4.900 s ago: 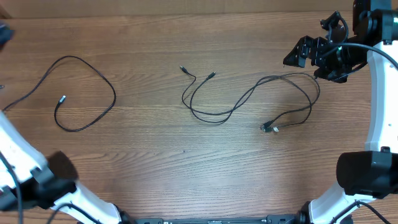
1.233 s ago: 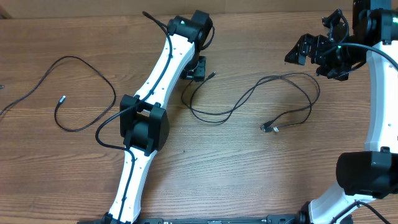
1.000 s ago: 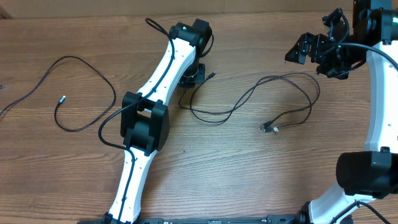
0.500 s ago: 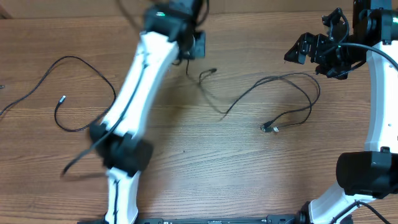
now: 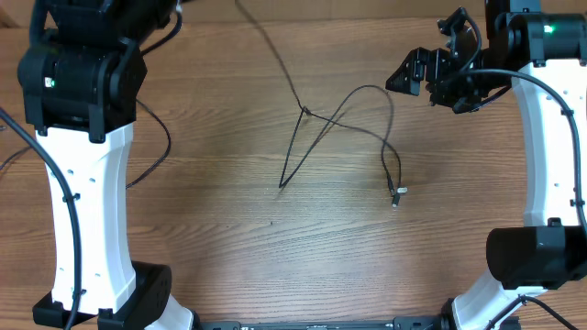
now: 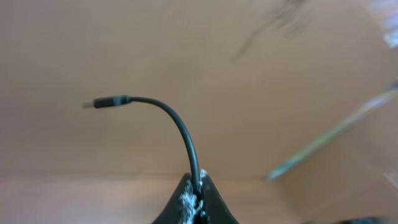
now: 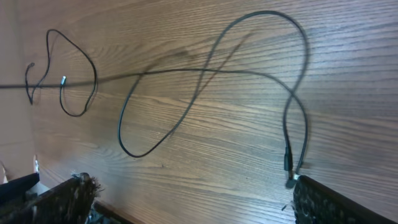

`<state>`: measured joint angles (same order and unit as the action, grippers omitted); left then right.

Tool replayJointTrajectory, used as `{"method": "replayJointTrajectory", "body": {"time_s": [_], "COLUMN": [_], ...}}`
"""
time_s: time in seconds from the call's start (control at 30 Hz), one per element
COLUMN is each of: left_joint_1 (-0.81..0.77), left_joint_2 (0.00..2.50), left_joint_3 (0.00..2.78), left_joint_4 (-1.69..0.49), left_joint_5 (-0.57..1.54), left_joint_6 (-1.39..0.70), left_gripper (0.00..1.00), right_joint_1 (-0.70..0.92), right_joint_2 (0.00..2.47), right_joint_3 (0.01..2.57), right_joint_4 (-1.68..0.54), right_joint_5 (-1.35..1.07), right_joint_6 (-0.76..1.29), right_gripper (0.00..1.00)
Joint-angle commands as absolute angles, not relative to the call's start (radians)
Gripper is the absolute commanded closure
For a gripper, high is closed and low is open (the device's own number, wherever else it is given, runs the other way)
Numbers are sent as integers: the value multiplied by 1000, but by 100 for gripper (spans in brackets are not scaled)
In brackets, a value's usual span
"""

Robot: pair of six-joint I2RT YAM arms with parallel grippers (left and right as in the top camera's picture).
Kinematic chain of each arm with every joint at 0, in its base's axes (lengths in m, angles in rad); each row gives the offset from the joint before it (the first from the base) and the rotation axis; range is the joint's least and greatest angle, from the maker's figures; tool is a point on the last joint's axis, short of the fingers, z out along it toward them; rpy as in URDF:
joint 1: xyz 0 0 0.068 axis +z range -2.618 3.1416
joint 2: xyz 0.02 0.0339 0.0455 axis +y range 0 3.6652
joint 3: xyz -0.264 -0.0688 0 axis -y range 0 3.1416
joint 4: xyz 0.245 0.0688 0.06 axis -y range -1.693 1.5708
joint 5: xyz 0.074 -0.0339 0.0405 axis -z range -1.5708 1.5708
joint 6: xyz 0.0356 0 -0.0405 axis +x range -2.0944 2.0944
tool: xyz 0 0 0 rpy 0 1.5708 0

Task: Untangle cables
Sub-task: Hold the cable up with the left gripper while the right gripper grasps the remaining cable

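Observation:
In the left wrist view my left gripper (image 6: pixel 199 190) is shut on a thin black cable (image 6: pixel 181 127), whose plug end curls up and to the left in the air. From above, that cable (image 5: pixel 293 145) runs taut from the top edge down to mid-table, where it crosses a second cable ending in a silvery plug (image 5: pixel 395 195). The left arm (image 5: pixel 83 73) rises at the left, its gripper outside the overhead view. My right gripper (image 5: pixel 431 78) hovers open at the back right, above the cables. Its fingers (image 7: pixel 339 202) frame bare wood, with the crossed cables (image 7: pixel 134 154) beyond.
A separate black cable (image 7: pixel 93 78) lies looped at the far left of the table, partly hidden from above by the left arm, with only an arc of it (image 5: pixel 163 137) showing. The table is brown wood (image 5: pixel 275 266).
The left arm has swung from the table's middle to the left and risen, holding the cable end. The cables were dragged left and stretched out. The right gripper shifted slightly left.

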<state>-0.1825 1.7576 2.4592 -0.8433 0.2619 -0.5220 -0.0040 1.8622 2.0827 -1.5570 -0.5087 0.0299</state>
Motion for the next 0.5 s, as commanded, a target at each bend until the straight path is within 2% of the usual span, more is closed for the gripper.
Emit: {"method": "replayJointTrajectory", "body": {"time_s": [0.0,0.23,0.47], "left_joint_1": [-183,-183,-152], "left_joint_2": [1718,1719,1718], "left_joint_3": [2469,2469,2469], "left_joint_4": [-683,-599,-607], "left_joint_5": [390,339,329], "left_joint_6": [-661,-718,-720], "left_gripper": [96,96,96], "right_joint_1": [8,95,158], "right_joint_2": [1864,1865,1865], "right_joint_3": [2080,2069,1880], "right_joint_4": [-1557,-1543,-1412], "right_joint_5": [-519,-523,-412], "right_joint_6": [30,82,165], "right_gripper": [0,4,7]}}
